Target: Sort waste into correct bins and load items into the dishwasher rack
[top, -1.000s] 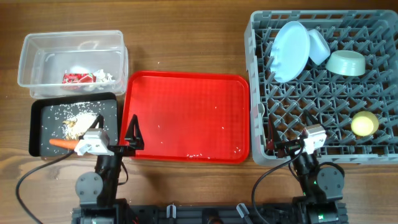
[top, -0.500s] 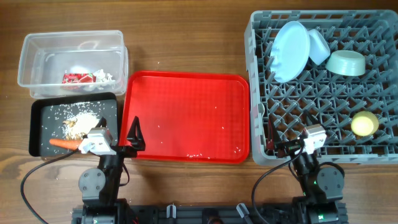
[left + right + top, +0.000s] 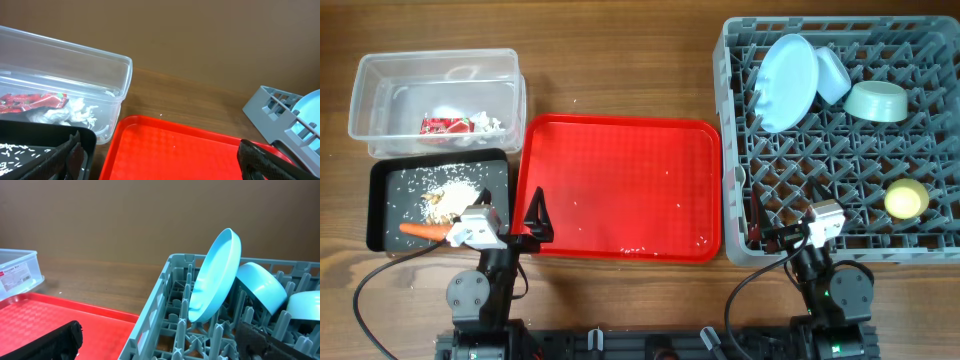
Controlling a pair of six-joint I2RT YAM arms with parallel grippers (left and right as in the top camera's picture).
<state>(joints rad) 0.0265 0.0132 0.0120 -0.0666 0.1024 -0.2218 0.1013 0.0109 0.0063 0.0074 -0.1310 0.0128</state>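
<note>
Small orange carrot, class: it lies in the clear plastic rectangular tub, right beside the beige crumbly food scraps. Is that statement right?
Not quite. The small orange carrot lies in the shallow black rectangular tray, not in the clear plastic rectangular tub. It is indeed right beside the beige crumbly food scraps. The overhead view shows this.

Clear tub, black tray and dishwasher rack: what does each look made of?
Clear tub: likely thin plastic, glossy and see-through; the wrapper shows through its wall. Black tray: probably plastic, opaque, with a faint sheen on its rim. Dishwasher rack: moulded grey plastic, matte, with a one-piece grid of pegs.
</note>
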